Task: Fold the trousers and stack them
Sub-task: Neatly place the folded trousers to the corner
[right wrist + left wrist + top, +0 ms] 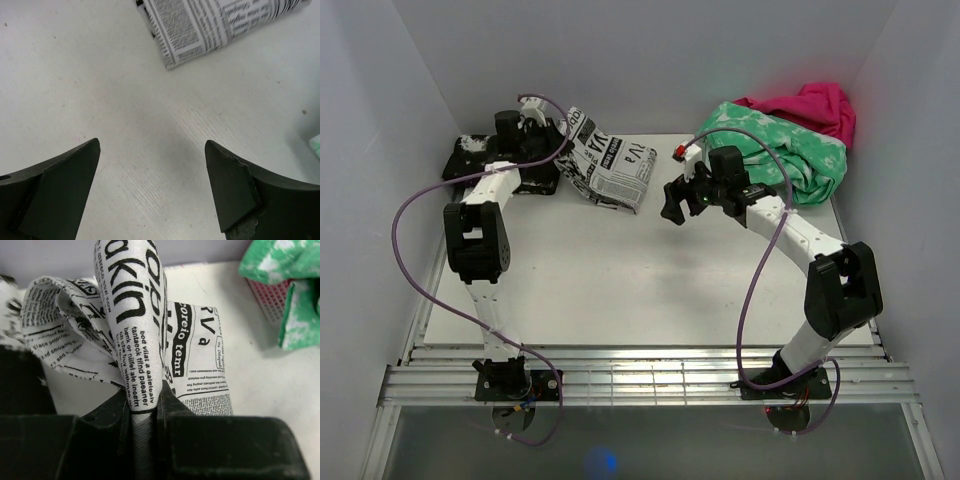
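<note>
From above, the left gripper (558, 132) sits at the far left of the table (620, 290), against the raised left edge of the trousers (612, 168). How far its jaws stand apart cannot be told from here. The trousers are one folded bundle, white with black newspaper print, lying at the far side of the table between the two grippers. The right gripper (675, 185) hovers just to their right, apart from the cloth. Three other garments show: a black speckled garment (468, 160) under the left arm, a green-and-white garment (795, 150) at the far right, and a pink garment (815, 105) behind it.

In the left wrist view, the left gripper (145, 415) is narrowly closed, pinching a fold of the trousers (135, 315) that rises upright from between its fingers. The rest of the cloth curls in a raised loop on the left and slopes down from the grip on the right.

In the right wrist view, the right gripper (151, 145) stands wide and holds nothing, with bare table (100, 75) between its fingers (65, 185). A corner of the trousers (210, 25) lies ahead, untouched.
</note>
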Action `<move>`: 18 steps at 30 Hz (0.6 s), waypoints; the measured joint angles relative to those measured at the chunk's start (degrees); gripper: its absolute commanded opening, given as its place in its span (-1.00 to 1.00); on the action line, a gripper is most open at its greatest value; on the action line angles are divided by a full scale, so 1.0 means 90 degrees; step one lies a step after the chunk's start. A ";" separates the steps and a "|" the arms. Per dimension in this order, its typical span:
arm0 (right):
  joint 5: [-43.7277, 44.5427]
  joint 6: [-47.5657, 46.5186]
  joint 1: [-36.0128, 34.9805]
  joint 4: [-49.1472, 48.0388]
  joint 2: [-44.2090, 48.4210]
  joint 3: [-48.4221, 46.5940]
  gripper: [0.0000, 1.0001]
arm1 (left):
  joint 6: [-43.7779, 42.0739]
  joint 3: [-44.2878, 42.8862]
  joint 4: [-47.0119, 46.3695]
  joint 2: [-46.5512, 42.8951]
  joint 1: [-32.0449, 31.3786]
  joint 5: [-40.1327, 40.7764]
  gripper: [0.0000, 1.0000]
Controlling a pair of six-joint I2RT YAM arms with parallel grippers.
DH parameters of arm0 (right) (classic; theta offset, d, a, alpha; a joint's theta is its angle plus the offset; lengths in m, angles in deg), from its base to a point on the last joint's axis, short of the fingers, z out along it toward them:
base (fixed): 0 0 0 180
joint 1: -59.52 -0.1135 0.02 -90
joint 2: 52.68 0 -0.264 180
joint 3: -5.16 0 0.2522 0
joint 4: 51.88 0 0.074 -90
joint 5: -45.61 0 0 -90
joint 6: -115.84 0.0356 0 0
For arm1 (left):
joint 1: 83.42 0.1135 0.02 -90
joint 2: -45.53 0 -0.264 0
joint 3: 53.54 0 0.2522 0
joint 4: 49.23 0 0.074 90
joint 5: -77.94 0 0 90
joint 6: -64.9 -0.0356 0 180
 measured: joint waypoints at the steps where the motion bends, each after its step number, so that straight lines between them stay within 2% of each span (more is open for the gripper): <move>1: 0.0002 -0.0005 0.0000 0.0007 0.0002 0.0087 0.80 | -0.0007 -0.0146 0.0019 0.0049 0.0010 0.0121 -1.00; 7: -0.0024 -0.0019 0.0000 0.0029 0.0007 0.0260 0.80 | -0.0243 -0.1146 0.0318 0.0126 0.0092 0.0539 -1.00; 12: -0.0100 -0.0007 0.0002 0.0022 0.0007 0.0260 0.80 | -0.0408 -0.1447 0.0270 0.0100 0.0287 0.0707 -1.00; 18: -0.0143 0.0032 0.0005 0.0022 0.0007 0.0260 0.80 | -0.0471 -0.2042 0.0833 0.0121 0.0639 0.0697 -1.00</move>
